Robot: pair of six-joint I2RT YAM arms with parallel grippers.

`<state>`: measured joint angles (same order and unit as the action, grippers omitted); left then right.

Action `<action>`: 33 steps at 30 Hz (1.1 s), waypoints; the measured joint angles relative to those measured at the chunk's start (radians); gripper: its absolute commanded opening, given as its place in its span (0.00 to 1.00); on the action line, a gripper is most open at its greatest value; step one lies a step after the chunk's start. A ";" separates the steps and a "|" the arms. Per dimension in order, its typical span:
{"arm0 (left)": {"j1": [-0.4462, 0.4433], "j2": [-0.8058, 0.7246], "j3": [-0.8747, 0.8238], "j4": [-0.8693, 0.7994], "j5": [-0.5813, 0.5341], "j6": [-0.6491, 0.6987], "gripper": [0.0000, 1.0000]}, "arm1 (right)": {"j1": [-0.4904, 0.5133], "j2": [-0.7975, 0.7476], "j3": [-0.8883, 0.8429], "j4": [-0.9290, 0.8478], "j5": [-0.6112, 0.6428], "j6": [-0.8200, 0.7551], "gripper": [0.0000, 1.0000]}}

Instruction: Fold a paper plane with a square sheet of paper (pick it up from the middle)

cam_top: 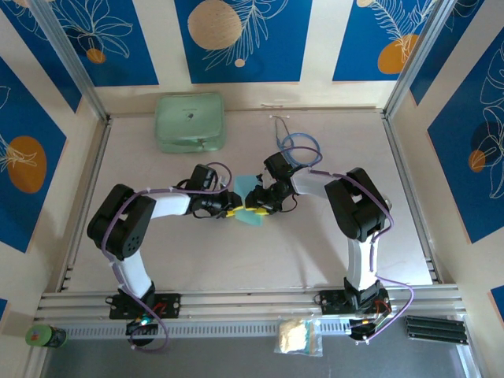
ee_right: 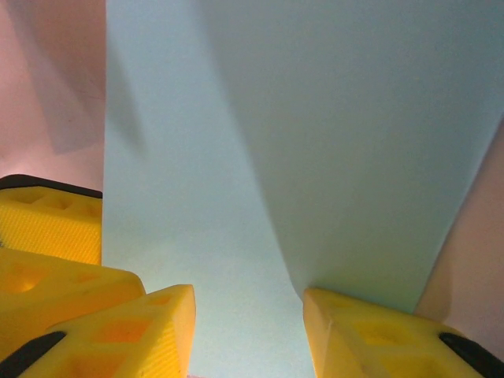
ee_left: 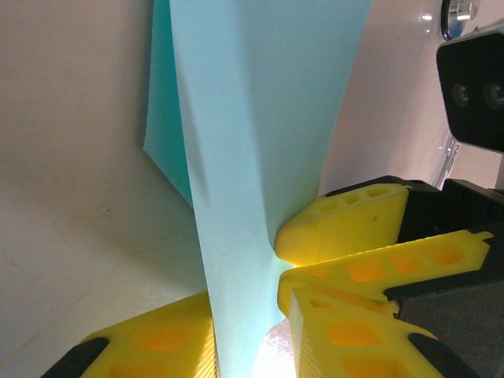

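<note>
At the centre of the counter (cam_top: 315,252), the square sheet of paper (ee_left: 260,157) stands between my left fingers (ee_left: 150,346) and right fingers (ee_right: 370,331), running crosswise to both. Each pair straddles it; I cannot tell whether either pinches.

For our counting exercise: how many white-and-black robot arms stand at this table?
2: left arm bolted at the near-left edge, right arm at the near-right; both reach the thin light-blue paper sheet in the middle.

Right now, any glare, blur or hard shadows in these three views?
Top external: even light, sharp, only soft shadows on the table. Left wrist: sheet of paper close and soft, blown-out white patch at the bottom edge. Right wrist: paper near the lens, broad soft shading across it, no glare.
</note>
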<state>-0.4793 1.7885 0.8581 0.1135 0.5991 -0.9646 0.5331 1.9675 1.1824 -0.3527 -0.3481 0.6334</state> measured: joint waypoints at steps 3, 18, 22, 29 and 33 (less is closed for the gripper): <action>0.012 0.005 0.000 0.006 0.001 0.000 0.24 | -0.002 0.000 0.000 0.000 0.000 -0.015 0.44; 0.050 0.046 0.056 -0.018 0.012 -0.011 0.00 | -0.016 -0.016 -0.003 0.004 0.013 -0.090 0.51; 0.050 0.046 0.056 -0.019 0.011 -0.015 0.00 | -0.021 -0.076 -0.041 0.019 0.067 -0.109 0.65; 0.049 0.032 0.056 -0.025 0.009 -0.031 0.00 | 0.030 -0.262 -0.152 0.101 0.256 -0.212 0.72; 0.047 0.019 0.056 -0.024 0.006 -0.041 0.00 | 0.095 -0.327 -0.223 0.177 0.325 -0.314 0.69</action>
<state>-0.4328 1.8072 0.9146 0.0891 0.6052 -1.0058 0.6281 1.6405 0.9596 -0.1761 -0.0235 0.3191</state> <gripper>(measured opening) 0.052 0.700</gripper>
